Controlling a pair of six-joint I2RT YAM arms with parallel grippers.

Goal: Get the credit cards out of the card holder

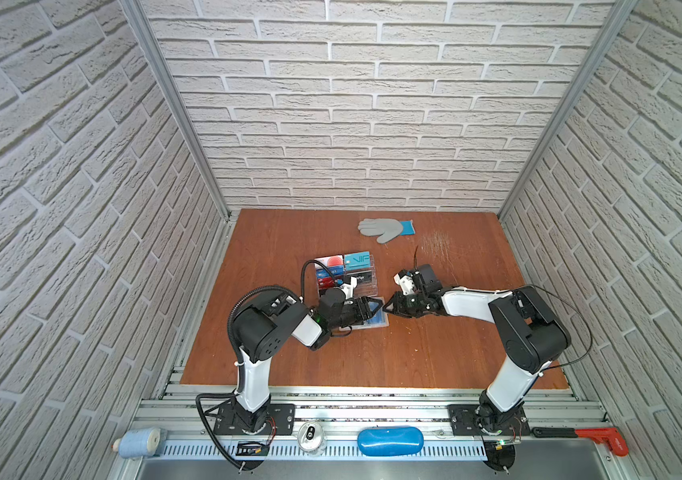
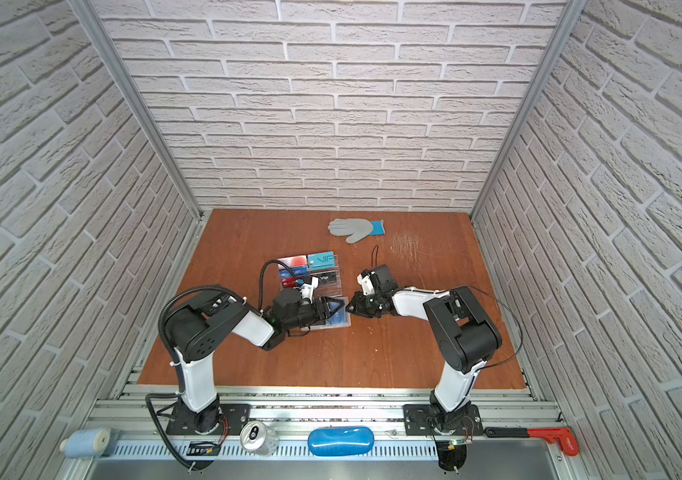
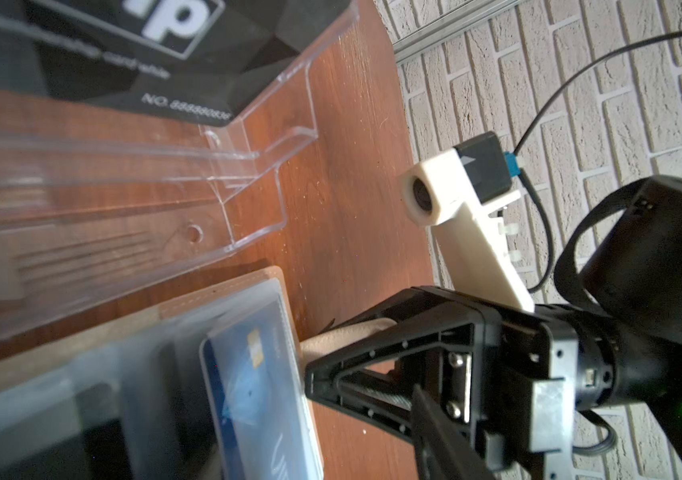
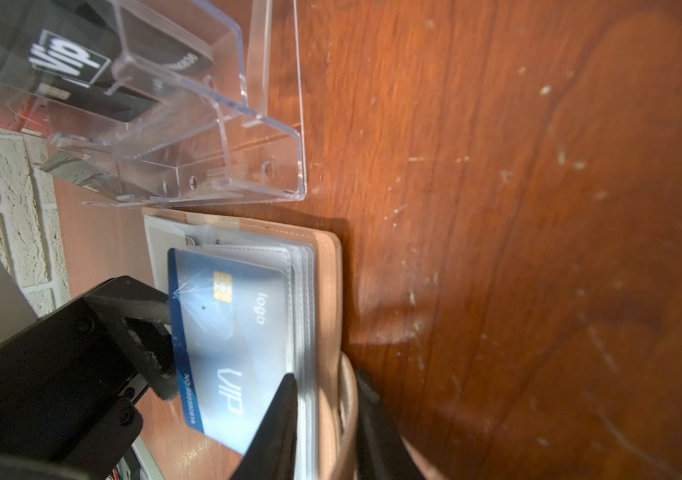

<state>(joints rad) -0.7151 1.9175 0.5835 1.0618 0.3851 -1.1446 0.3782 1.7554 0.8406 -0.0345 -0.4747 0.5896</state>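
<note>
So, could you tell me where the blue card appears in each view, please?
Top view: blue card mid-table.
Top view: likewise.
Left wrist: in the holder sleeve.
Right wrist: same sleeve, chip showing.
Landmark: clear stand beside it.

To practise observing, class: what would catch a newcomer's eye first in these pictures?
Two hands face each other mid-table at the open card holder: the left hand over it, the right hand at its right edge. A blue card shows among its clear sleeves. Just behind, a clear stand holds coloured cards.
</note>
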